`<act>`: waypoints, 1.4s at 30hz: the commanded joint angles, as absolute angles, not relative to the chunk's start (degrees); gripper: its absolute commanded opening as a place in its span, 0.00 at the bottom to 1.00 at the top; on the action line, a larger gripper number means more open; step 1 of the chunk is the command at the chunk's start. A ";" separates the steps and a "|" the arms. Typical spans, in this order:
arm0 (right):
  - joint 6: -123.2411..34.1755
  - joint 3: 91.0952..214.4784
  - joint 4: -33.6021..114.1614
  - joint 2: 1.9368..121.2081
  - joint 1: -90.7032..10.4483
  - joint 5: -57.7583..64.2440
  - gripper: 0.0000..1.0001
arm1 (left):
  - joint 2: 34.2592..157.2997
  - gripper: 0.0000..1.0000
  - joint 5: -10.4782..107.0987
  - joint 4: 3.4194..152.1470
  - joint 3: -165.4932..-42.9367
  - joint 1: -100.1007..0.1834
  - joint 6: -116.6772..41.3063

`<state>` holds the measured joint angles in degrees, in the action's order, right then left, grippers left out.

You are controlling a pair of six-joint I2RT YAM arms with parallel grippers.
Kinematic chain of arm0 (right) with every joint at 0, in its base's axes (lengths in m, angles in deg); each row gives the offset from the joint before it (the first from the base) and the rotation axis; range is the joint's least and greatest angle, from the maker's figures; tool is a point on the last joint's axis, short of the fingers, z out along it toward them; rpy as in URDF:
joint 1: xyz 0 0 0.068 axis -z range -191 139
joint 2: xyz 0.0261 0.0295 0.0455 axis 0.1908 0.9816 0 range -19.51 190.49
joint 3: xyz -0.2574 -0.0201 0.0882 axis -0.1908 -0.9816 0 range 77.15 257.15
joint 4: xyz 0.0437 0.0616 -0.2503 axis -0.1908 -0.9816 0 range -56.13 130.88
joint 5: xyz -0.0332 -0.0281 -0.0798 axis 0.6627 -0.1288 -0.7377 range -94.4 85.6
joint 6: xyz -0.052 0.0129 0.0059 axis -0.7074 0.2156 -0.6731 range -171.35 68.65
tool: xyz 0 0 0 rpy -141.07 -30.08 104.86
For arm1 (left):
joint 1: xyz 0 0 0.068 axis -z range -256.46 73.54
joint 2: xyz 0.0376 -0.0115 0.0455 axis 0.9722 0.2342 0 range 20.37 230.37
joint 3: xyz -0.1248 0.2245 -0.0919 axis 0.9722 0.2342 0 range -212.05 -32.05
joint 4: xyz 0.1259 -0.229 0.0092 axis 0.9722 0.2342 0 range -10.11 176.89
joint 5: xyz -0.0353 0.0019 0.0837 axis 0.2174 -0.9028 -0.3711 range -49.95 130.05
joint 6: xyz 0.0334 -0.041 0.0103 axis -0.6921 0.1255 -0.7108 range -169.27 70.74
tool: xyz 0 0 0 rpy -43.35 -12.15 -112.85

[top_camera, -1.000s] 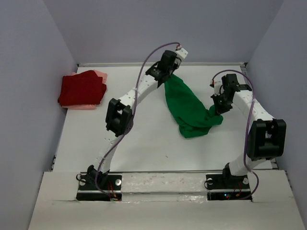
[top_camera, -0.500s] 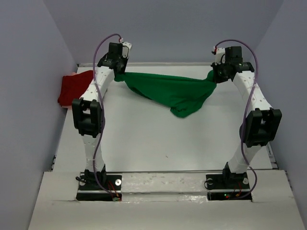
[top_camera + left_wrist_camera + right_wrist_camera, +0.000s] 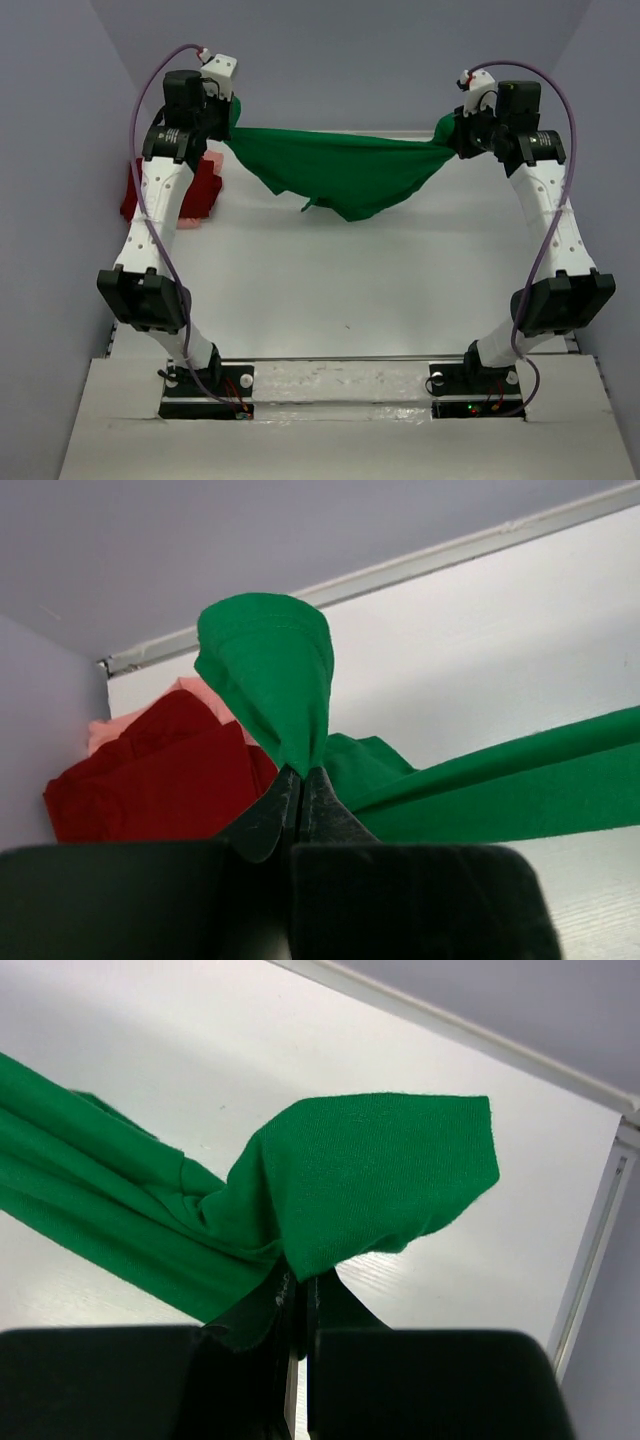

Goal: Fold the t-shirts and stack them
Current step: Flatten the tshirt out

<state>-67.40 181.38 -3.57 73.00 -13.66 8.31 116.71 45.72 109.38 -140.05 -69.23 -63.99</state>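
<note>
You have the green t-shirt (image 3: 340,175) strung in the air above the far part of the table (image 3: 330,290). Its top edge is pulled nearly straight and its belly sags to a point.

The left gripper (image 3: 228,125) has its jaws pinched together on one bunched corner, over the table's far-left side. The right gripper (image 3: 450,135) is clamped the same way on the opposite corner, over the table's far-right side. Both wrist views show cloth squeezed between the tips, with a flap poking out beyond.

The dark red t-shirt (image 3: 205,188) lies folded on the pale pink t-shirt (image 3: 105,730) at the table's far-left corner, partly under your left arm. White table top shows from below the hanging shirt to the table's near edge. The walls (image 3: 60,200) stand along the table's left, right and far edges.

Half a second ago both grippers sat lower, the left one nearer the table's middle, and the cloth drooped more. A second ago the shirt hung bunched between grippers set close together.
</note>
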 commanded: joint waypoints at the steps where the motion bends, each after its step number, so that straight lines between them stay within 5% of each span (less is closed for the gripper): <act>1: -69.19 183.86 -4.29 67.69 -12.67 8.43 0.00 | 108.03 0.00 46.11 108.28 -134.72 -70.57 -65.70; 13: -68.48 176.38 -3.95 55.64 -12.67 6.59 0.00 | 88.77 0.00 48.21 102.57 -114.15 -74.61 -66.32; 29: -69.28 174.36 -1.58 61.96 -12.67 6.59 0.00 | 91.91 0.00 51.56 103.97 -112.11 -75.05 -66.40; 34: -68.84 175.32 0.53 65.03 -12.67 7.29 0.00 | 99.36 0.00 50.07 103.00 -115.88 -74.96 -63.77; 42: -67.87 182.53 -0.34 70.05 -12.67 9.66 0.00 | 114.67 0.00 57.61 110.64 -141.08 -74.52 -62.53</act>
